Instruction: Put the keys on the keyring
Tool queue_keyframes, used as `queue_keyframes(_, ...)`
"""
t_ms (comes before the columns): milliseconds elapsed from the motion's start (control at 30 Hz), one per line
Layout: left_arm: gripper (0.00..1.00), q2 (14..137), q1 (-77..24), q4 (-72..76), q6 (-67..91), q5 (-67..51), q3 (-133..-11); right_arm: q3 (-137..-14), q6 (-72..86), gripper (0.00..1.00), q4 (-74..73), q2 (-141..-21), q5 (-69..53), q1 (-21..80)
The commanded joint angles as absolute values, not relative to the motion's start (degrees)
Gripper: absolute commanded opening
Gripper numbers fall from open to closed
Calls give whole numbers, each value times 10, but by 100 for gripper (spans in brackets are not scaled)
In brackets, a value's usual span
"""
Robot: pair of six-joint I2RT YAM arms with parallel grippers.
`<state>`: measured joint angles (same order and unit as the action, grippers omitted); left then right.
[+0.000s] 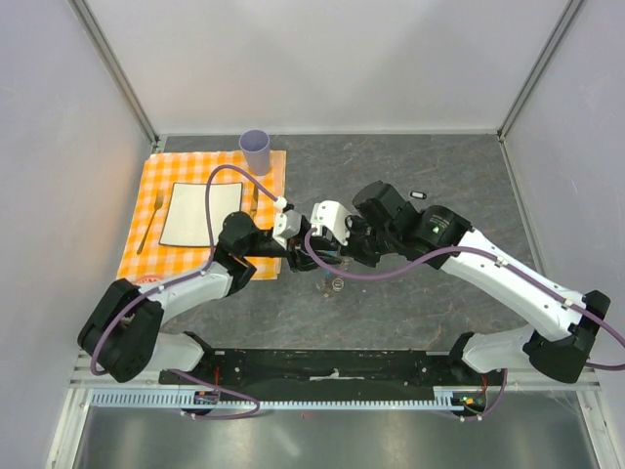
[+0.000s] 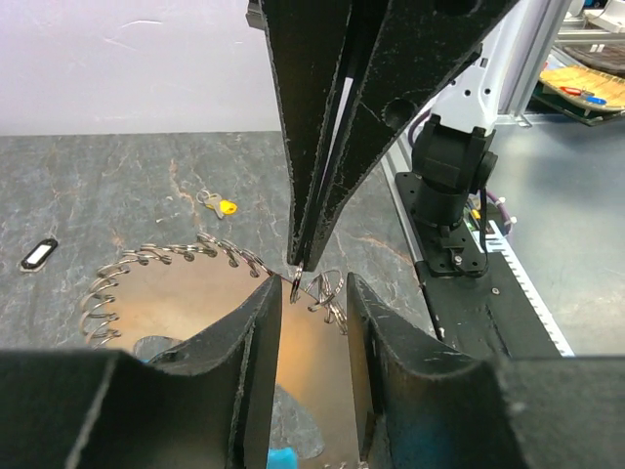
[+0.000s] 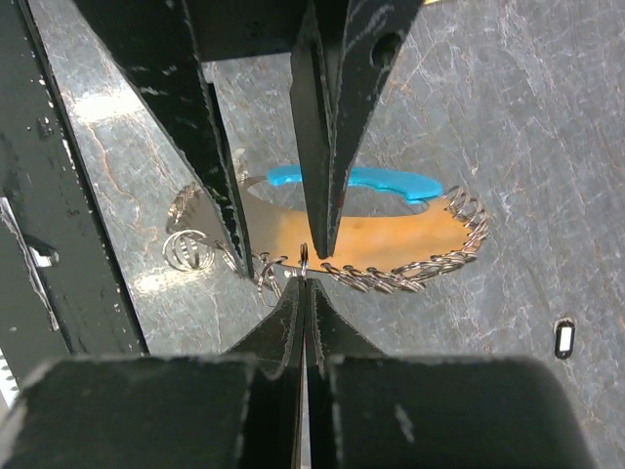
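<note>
1. My read of the step is threading. The right gripper (image 3: 305, 281) is clamped tight on a small wire ring (image 3: 304, 256), held at the very tips.
2. The left gripper (image 2: 311, 285) has its jaws apart. They straddle one end of the keyring, an orange-brown plate edged with small metal rings (image 2: 146, 262), with a bright blue curved plastic handle (image 3: 381, 181). I see no clamp on anything.
3. The keyring is held up in the air, well above the grey stone-look table (image 1: 410, 318), at the centre of the top view under both wrists.
4. The keys are not on it yet. The tiny yellow-orange oblong key (image 2: 227, 206) sits above the plate, left of centre in the left wrist view. The tiny black oblong key with a white centre (image 2: 39, 254) is at the left edge. Both lie clear of the plate.
5. To do it well, the left should grip the plate just beside the pinched ring before the right twists or pulls, or the plate is likely to swing. Keep moves small, since the two sets of fingertips are nearly touching. I can't tell whether the pinched ring is one of the plate's rings or a key's own ring.
6. Views:
   - Only the left wrist shows the yellow-orange oblong key.
   - Only the right wrist shows the blue curved plastic handle whole, plus loose split rings (image 3: 186, 249) at left centre.
   - The top view hides the contact point, but it alone shows the orange checked placemat (image 1: 146, 244) at upper left.
</note>
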<state>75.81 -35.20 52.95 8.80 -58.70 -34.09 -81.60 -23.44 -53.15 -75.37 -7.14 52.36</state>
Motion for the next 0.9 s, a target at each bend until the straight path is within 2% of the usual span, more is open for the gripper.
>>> queue_keyframes(0, 38, 773, -359, 574, 113, -595, -366, -813, -243, 0, -491, -733, -93, 526)
queue_keyframes(100, 32, 779, -360, 575, 114, -598, -370, -809, -246, 0, -489, -731, -92, 526)
queue_keyframes(200, 20, 781, -361, 571, 113, -603, -371, -806, -247, 0, -485, -729, -89, 526)
queue_keyframes(233, 12, 780, -361, 569, 108, -605, -371, -805, -247, 0, -481, -728, -89, 526)
queue_keyframes(300, 2, 780, -362, 561, 103, -609, -371, -798, -247, 0, -477, -725, -88, 525)
queue_keyframes(433, 2, 763, -362, 565, 85, -585, -357, -773, -236, 0, -443, -710, -71, 524)
queue_keyframes(533, 2, 742, -361, 626, 92, -546, -324, -728, -227, 0, -393, -678, -73, 514)
queue_keyframes(633, 2, 734, -359, 679, 116, -520, -297, -677, -206, 8, -330, -633, -85, 492)
queue_keyframes(667, 2, 733, -358, 709, 123, -517, -292, -645, -199, 14, -310, -607, -90, 483)
queue_keyframes(767, 2, 740, -354, 772, 155, -513, -279, -586, -170, 24, -236, -554, -105, 448)
queue_keyframes(867, 2, 751, -346, 812, 186, -514, -272, -547, -149, 24, -188, -526, -123, 419)
